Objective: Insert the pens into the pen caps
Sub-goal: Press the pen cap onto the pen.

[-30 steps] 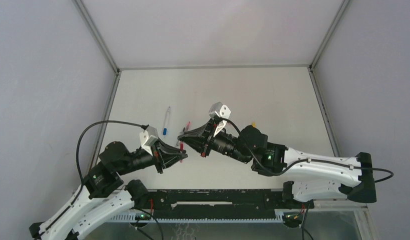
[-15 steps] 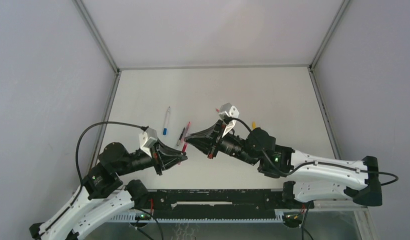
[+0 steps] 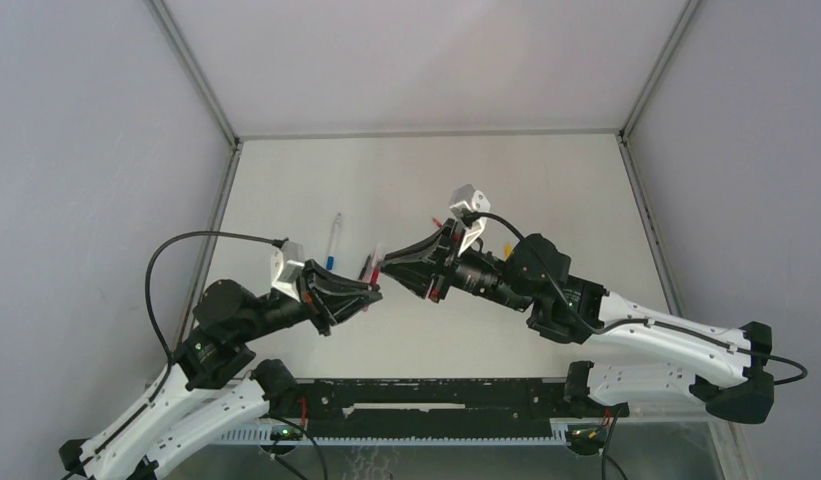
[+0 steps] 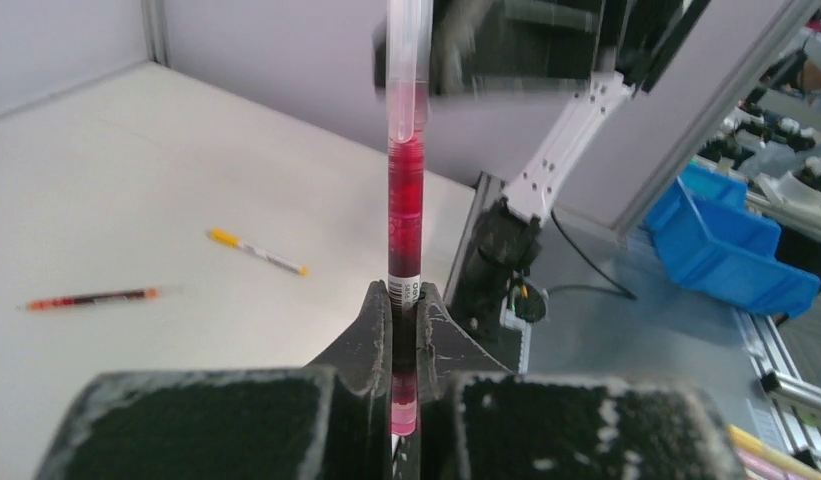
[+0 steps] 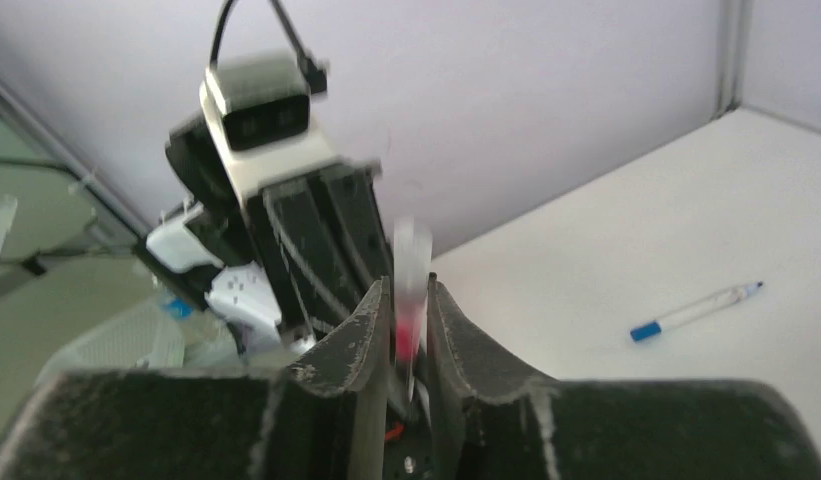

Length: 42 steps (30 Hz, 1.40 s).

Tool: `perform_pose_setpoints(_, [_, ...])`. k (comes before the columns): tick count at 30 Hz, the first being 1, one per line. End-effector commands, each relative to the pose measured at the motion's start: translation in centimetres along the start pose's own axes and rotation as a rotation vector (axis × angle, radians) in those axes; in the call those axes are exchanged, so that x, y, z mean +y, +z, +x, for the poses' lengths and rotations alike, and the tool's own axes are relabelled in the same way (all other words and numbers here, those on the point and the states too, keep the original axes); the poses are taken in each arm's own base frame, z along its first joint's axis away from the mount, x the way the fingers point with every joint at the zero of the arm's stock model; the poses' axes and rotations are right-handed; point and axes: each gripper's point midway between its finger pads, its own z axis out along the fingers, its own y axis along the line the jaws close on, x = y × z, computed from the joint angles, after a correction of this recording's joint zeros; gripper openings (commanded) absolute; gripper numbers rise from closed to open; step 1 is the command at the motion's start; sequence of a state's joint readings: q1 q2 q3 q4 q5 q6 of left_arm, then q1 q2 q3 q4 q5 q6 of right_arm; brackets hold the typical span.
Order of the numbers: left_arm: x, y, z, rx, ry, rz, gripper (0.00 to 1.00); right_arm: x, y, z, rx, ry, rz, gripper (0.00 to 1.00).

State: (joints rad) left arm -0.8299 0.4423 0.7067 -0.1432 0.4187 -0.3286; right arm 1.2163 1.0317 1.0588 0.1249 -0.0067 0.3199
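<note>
Firmly, the pink pen [image 4: 406,215] is clenched in the left jaws, low in the centre of the left wrist view, and is held upright, crosswise to them. Its whitish upper part [image 4: 406,60] is carried up between the right jaws at the top of that frame. These have begun to part since a second ago, though whether the pen is already let go cannot be told. Seen from above, both arms have been shifted up-frame, tip to tip. A push-together is judged just finished. Pink ink and a small label are seen; the joint is blurred. Across the table [image 3: 546,190] a blue pen [image 3: 333,240] and a yellow pen [image 4: 256,250] are left lying.
</note>
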Motion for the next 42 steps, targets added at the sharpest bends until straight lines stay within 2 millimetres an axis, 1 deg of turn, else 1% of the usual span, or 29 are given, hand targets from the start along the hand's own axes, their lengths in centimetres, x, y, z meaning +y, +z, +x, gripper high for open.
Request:
perform_pose_setpoints(1, [0.0, 0.4, -4.9, -0.191, 0.04, -0.015, 0.0, 0.8, -0.2, 3.0, 0.119, 0.001, -0.056, 0.3])
perform_pose_setpoints(3, [-0.1, 0.3, -4.8, -0.192, 0.039, -0.013, 0.0, 0.8, -0.2, 2.5, 0.104, 0.0, -0.059, 0.36])
perform_pose_setpoints(5, [-0.1, 0.3, -4.8, -0.196, 0.039, -0.014, 0.0, 0.9, -0.4, 2.1, 0.093, -0.002, -0.063, 0.39])
perform_pose_setpoints(11, [-0.2, 0.2, -4.7, -0.207, 0.035, -0.005, 0.0, 1.4, -0.2, 1.3, 0.06, 0.021, -0.083, 0.41])
perform_pose_setpoints(14, [-0.5, 0.0, -5.0, -0.232, 0.038, 0.01, 0.0, 1.6, 0.0, 0.1, 0.013, 0.027, -0.086, 0.45])
perform_pose_setpoints(17, [-0.8, -0.2, -5.2, -0.247, 0.039, 0.02, 0.0, 1.4, 0.1, -1.3, -0.048, 0.029, -0.065, 0.46])
perform_pose_setpoints(20, [-0.9, -0.1, -5.0, -0.24, 0.037, 0.034, 0.0, 1.7, 0.3, -2.6, -0.098, 0.027, -0.074, 0.47])
perform_pose_setpoints(22, [-1.1, -0.1, -4.9, -0.24, 0.034, 0.045, 0.0, 1.9, 0.4, -3.0, -0.118, 0.025, -0.086, 0.48])
perform_pose_setpoints(27, [-1.4, -0.1, -5.1, -0.249, 0.037, 0.063, 0.0, 2.0, 1.1, -2.4, -0.104, 0.032, -0.105, 0.49])
perform_pose_setpoints(32, [-1.6, 0.2, -4.9, -0.244, 0.034, 0.08, 0.0, 2.5, 1.5, -2.0, -0.097, 0.04, -0.14, 0.48])
perform_pose_setpoints(36, [-1.6, 0.4, -4.7, -0.232, 0.031, 0.087, 0.0, 2.9, 2.1, -1.8, -0.087, 0.045, -0.16, 0.44])
perform_pose_setpoints(40, [-1.5, 0.5, -4.4, -0.224, 0.026, 0.086, 0.0, 3.3, 2.6, -1.6, -0.076, 0.042, -0.181, 0.43])
perform_pose_setpoints(42, [-1.4, 0.5, -4.3, -0.223, 0.022, 0.084, 0.0, 3.5, 2.7, -1.5, -0.076, 0.042, -0.187, 0.38])
